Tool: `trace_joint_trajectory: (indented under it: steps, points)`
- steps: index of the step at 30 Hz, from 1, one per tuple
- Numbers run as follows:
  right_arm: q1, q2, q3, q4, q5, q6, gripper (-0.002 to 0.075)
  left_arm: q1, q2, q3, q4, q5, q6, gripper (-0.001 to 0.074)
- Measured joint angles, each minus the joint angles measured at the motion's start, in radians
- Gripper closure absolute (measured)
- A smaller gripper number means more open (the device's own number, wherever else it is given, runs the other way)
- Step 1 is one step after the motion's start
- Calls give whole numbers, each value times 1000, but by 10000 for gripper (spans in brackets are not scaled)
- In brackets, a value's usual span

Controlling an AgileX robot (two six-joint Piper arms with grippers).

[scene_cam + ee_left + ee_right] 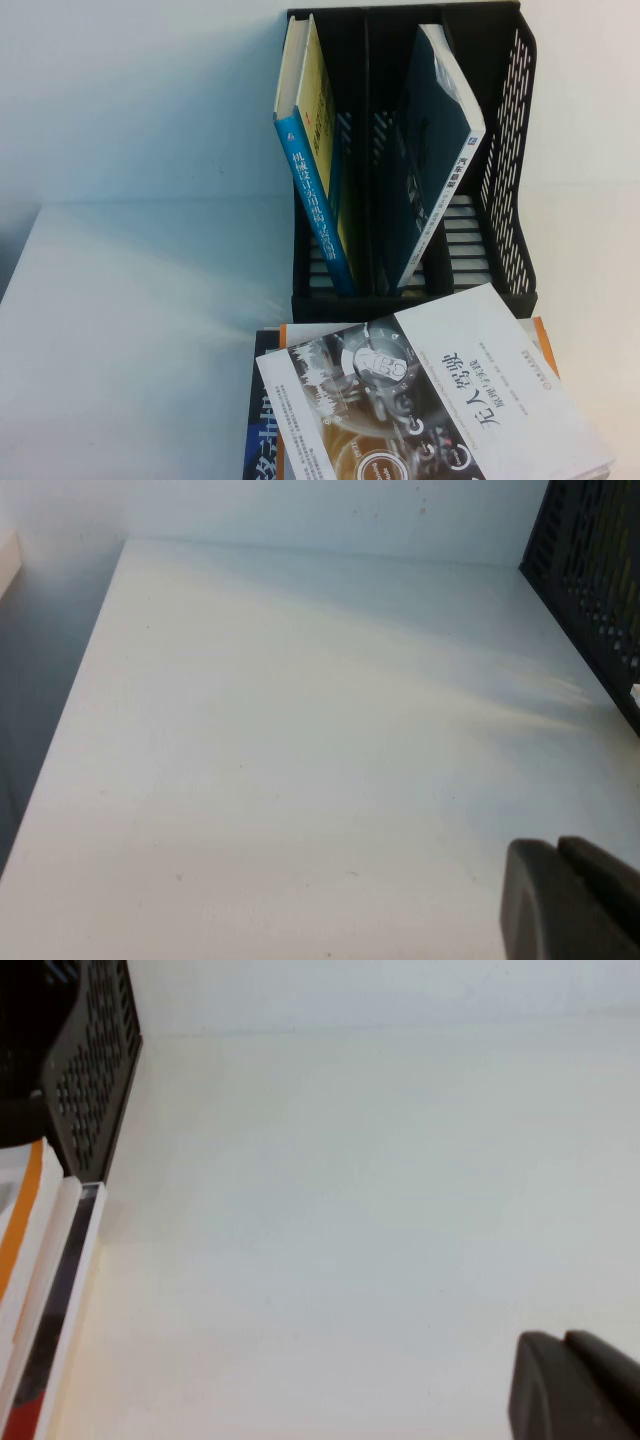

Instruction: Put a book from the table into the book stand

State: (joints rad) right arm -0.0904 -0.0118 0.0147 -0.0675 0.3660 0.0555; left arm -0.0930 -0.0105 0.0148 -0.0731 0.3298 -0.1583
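The book (430, 400), white with a dark dashboard photo and black Chinese title, lies face up on top of a stack at the front of the table (130, 330), just in front of the black book stand (505, 200). The stand is upright at the back; its right slot is empty. Neither gripper shows in the high view. My left gripper (557, 846) hovers shut and empty over bare table to the left of the stand (590, 570). My right gripper (563, 1338) hovers shut and empty over bare table to the right of the stand (95, 1070).
A blue-spined book with a yellow cover (315, 170) leans in the stand's left slot, and a dark teal book (430, 170) leans in the middle slot. An orange-edged book (545, 345) and a dark blue book (262, 440) lie under the white one. The stack's edges (40, 1260) show in the right wrist view.
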Motion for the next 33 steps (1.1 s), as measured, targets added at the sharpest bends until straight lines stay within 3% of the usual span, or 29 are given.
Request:
trace_joint_trajectory:
  steps: [33]
  points:
    - [0, 0, 3, 19, -20, 0, 729, 0, 0, 0, 0, 0, 4, 738]
